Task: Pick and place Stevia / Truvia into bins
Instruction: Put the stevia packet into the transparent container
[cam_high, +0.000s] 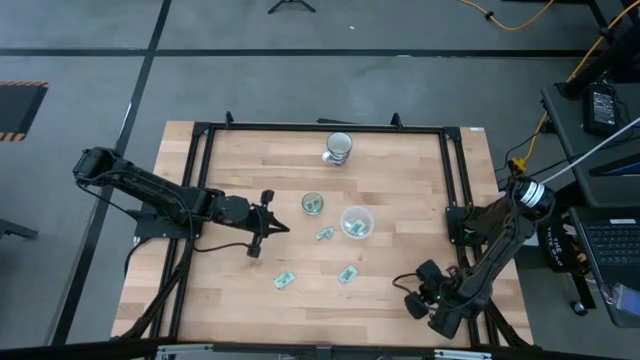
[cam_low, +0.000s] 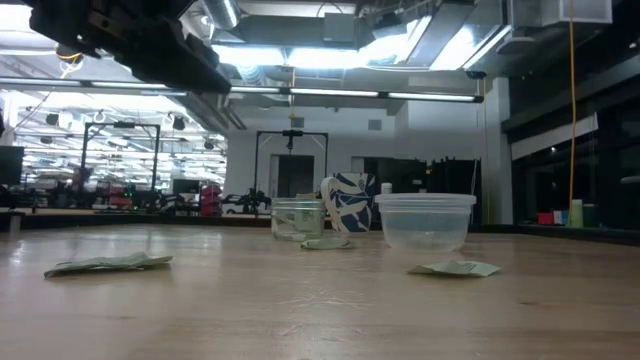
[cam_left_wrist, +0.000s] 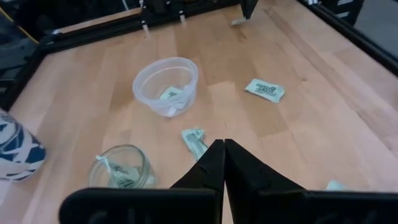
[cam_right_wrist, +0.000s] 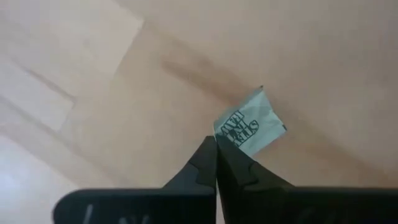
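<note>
On the table (cam_high: 230, 180), the banded cup (cam_high: 338, 148) is set toward twelve o'clock. The glass cup (cam_high: 313, 204) is placed near the centre, with the plastic cup (cam_high: 357, 222) at its four o'clock; a packet is held inside each. One loose packet (cam_high: 324, 235) is found between the two cups, toward six o'clock. Two more packets (cam_high: 284, 281) (cam_high: 347, 274) are laid further toward six. Another packet (cam_right_wrist: 250, 126) is seen only in the right wrist view.
</note>
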